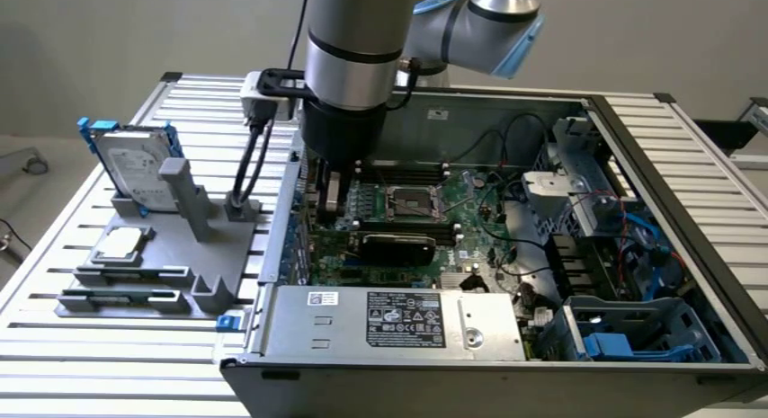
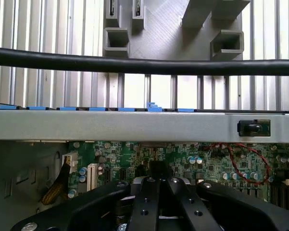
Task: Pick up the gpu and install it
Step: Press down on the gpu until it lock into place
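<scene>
Your arm (image 1: 348, 67) reaches down into the open computer case (image 1: 504, 346), at the edge of the motherboard (image 1: 420, 211) on the exterior view's left. The gripper (image 1: 334, 191) sits low against the board there, its jaws drawn shut. In the wrist view the gripper (image 2: 159, 192) shows its black linkage arms drawn in toward the centre above the green board, yet the tips are hidden, so whether the jaws are clamped on anything cannot be told. Outside the case, on the slatted desk (image 1: 72, 346), the grey fixture (image 1: 156, 256) carries the silver hard drive (image 1: 129, 166) with blue rails standing upright and the small square chip (image 1: 120, 244) lying flat. A black cable (image 2: 144, 65) crosses the wrist view above the case wall (image 2: 115, 126).
</scene>
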Controlling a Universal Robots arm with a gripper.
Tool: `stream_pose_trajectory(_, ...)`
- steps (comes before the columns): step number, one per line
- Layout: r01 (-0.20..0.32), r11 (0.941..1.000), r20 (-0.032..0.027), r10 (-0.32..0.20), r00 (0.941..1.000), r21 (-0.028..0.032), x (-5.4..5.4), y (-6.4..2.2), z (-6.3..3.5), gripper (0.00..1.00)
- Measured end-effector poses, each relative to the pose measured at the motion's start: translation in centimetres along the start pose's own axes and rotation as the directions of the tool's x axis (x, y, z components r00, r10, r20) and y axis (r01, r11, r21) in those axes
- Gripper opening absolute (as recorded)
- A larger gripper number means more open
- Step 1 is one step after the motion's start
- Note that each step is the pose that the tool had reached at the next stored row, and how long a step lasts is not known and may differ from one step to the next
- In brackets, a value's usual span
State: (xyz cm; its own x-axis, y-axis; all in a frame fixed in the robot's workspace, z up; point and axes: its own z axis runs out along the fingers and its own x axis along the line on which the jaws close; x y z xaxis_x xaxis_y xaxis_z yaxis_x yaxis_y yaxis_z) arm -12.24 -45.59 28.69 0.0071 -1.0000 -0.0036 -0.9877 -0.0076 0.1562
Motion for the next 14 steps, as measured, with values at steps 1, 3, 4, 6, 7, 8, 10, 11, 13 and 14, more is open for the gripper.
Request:
stream_pose_trajectory(1, 0.0, 1.0, -0.0075, 0.0, 1.0, -0.0019, 0.0, 0.0, 0.0, 0.11)
stream_pose_trajectory(3, 0.0, 1.0, -0.0177, 0.0, 0.9998, -0.0074, 0.0, 0.0, -0.02, 0.11)
stream_pose_trajectory(4, 0.0, 0.9999, -0.0199, 0.0, 0.9998, -0.0112, 0.0, 0.02, -0.06, 0.11)
stream_pose_trajectory(6, 0.0, 0.9998, -0.0212, 0.0, 0.9998, -0.0202, 0.0, 0.05, -0.23, 0.11)
stream_pose_trajectory(7, 0.0, 0.9997, -0.0213, 0.0, 0.9998, -0.0245, 0.0, 0.06, -0.33, 0.11)
stream_pose_trajectory(8, 0.0, 0.9996, -0.0219, 0.0, 0.9998, -0.0282, 0.0, 0.08, -0.46, 0.11)
stream_pose_trajectory(10, -0.001, 0.9995, -0.0233, 0.0, 0.9997, -0.033, 0.0, 0.14, -0.83, 0.11)
stream_pose_trajectory(11, -0.001, 0.9994, -0.0249, 0.0, 0.9997, -0.0355, 0.0, 0.16, -0.98, 0.11)
stream_pose_trajectory(13, -0.001, 0.9992, -0.0288, 0.0, 0.9996, -0.0403, 0.0, 0.19, -1.15, 0.11)
stream_pose_trajectory(14, -0.001, 0.9991, -0.0301, 0.0, 0.9995, -0.0421, 0.0, 0.19, -1.16, 0.11)
